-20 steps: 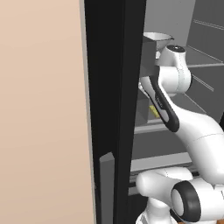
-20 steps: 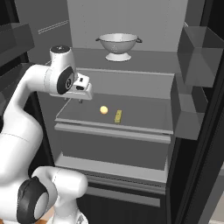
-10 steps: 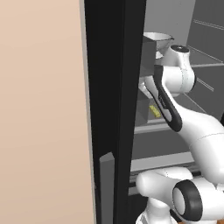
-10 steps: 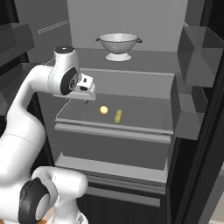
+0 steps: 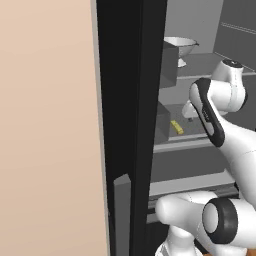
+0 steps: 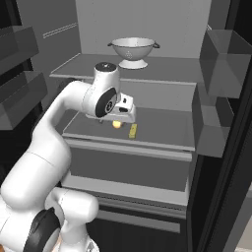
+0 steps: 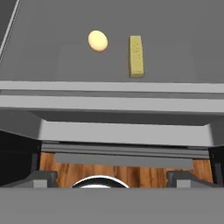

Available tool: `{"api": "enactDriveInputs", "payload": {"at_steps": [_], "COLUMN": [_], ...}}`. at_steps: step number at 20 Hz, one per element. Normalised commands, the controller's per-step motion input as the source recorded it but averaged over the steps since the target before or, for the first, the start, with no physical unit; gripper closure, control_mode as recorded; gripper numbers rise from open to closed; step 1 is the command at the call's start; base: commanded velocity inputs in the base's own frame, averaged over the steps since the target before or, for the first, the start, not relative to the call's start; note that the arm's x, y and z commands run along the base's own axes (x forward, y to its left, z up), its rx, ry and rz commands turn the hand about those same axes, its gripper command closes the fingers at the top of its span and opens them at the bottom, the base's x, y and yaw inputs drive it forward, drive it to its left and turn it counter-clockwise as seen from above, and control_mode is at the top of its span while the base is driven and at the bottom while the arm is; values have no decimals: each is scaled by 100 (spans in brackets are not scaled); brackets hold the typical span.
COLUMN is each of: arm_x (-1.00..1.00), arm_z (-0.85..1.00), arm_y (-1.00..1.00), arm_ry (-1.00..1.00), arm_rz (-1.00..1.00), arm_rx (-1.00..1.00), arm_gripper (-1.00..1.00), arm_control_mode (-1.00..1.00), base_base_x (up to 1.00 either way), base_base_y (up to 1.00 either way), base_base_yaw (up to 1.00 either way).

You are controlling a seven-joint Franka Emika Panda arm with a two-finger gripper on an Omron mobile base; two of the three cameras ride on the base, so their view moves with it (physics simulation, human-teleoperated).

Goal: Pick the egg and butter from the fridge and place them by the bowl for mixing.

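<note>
Butter (image 7: 136, 56) lies flat on the fridge's (image 6: 147, 133) middle grey shelf, egg (image 7: 97, 40) just beside it, apart. Gripper (image 7: 111, 177) hangs out over the shelf's front edge, jaws spread wide, holding nothing. White colander (image 6: 133, 50) sits on the shelf above.

In the hand view, the egg (image 7: 97, 40) and the butter (image 7: 136, 55) lie side by side on a shelf (image 7: 183, 57) inside the fridge (image 6: 147, 29), ahead of the jaws, egg to the left, butter to the right, apart. A colander (image 6: 133, 50) stands on the shelf above, behind them.
</note>
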Motion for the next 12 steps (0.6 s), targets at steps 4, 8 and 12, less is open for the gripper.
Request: {"api": "enactDriveInputs", "payload": {"at_steps": [4,8,12], "arm_x": [0,0,3], "arm_z": [-21,-29,-47], "arm_y": [-14,0,0], "arm_ry": [2,0,0], "arm_rz": [0,0,0], "arm_rx": [-6,-6,-4], "arm_gripper": [-100,-100,-100], "arm_control_mode": [-100,-100,-100], "base_base_x": [0,0,0], "base_base_y": [0,0,0], "base_base_yaw": [0,0,0]}}
